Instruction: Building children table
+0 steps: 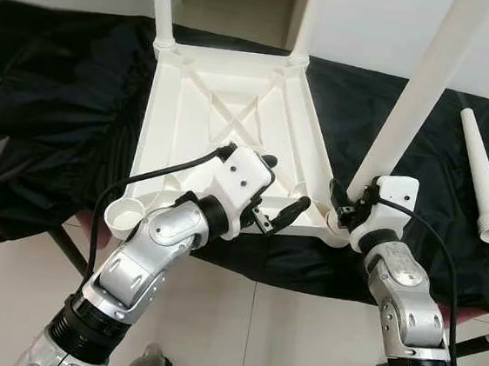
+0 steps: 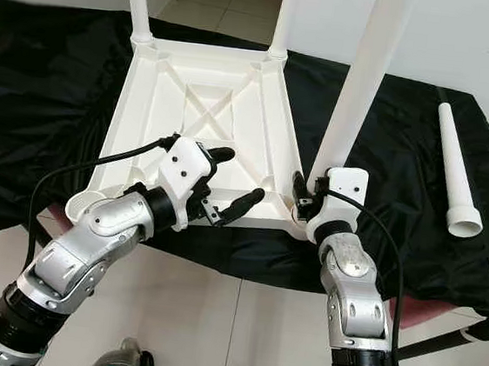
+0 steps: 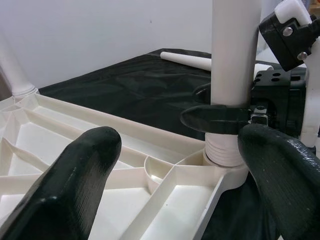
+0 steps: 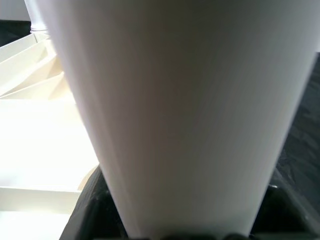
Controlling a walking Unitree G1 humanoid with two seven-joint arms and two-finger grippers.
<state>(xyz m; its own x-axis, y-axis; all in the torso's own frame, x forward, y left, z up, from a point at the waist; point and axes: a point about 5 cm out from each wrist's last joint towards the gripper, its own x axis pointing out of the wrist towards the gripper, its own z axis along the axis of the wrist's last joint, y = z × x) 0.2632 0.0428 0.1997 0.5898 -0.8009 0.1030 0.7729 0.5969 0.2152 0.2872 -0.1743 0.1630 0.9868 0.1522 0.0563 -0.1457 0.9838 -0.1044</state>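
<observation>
Right, I have the white plastic tabletop (image 1: pixel 233 121) lying upside down on a black cloth (image 1: pixel 52 102), its ribbed underside showing a moulded X. My right gripper (image 2: pixel 304 198) is clamped around a smooth tapered leg (image 1: pixel 415 96) standing in the near corner socket. My left gripper (image 1: pixel 279 191) hovers spread wide over the tabletop's near edge. Another loose leg (image 1: pixel 486 178) lies on the cloth.

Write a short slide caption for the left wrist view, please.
Open left gripper faces the right gripper clamping a white leg into the upturned table.
</observation>
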